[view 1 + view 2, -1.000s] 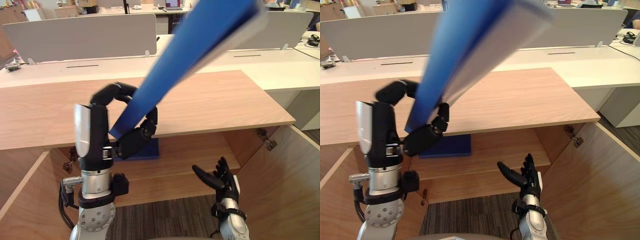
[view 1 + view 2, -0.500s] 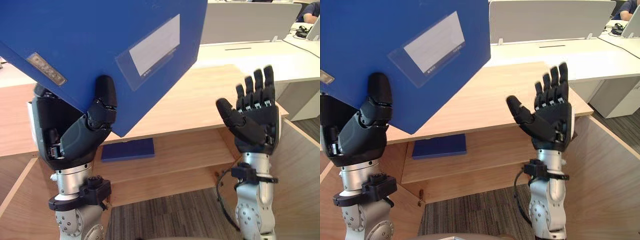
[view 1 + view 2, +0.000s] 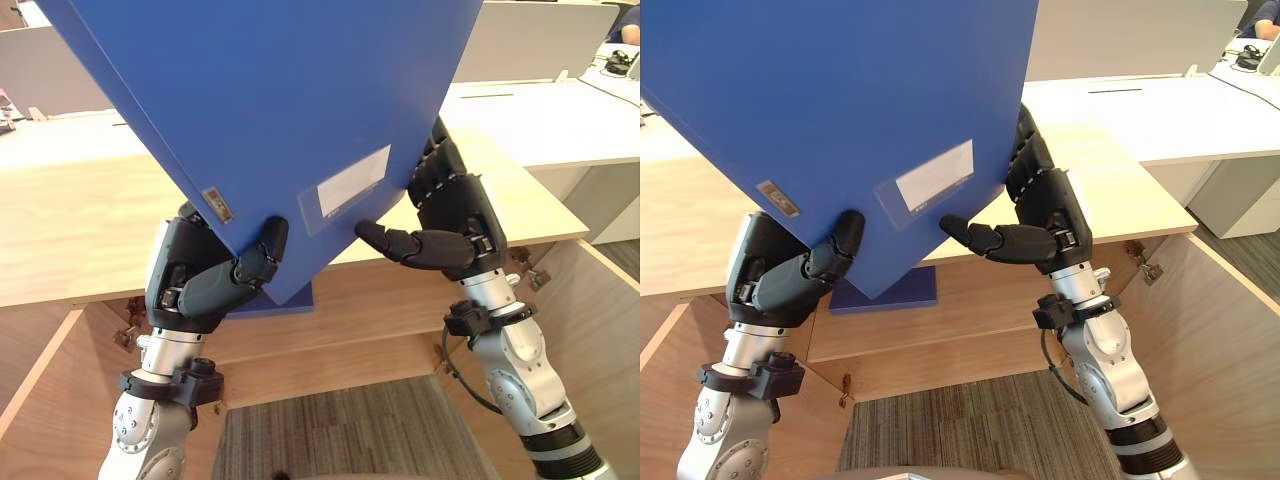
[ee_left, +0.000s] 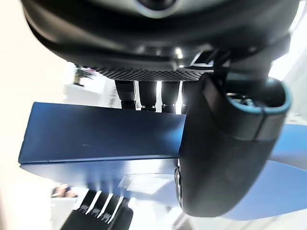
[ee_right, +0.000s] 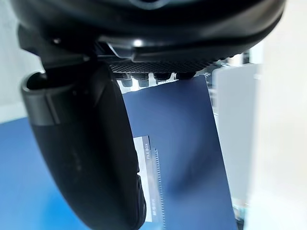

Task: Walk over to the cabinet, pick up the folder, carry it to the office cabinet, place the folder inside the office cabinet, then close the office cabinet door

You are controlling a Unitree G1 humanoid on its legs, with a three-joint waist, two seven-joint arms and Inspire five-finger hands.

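While the large blue rigid folder hangs tilted in the air above the light wooden office cabinet, the left hand pinches its lowest corner, thumb on the labelled front face and fingers behind. The right hand is still open around the lower edge beside it. Below, the cabinet stands with its wooden door swung open, and on the wooden shelf inside lies a flat dark-blue item, partly hidden behind the held folder's corner.
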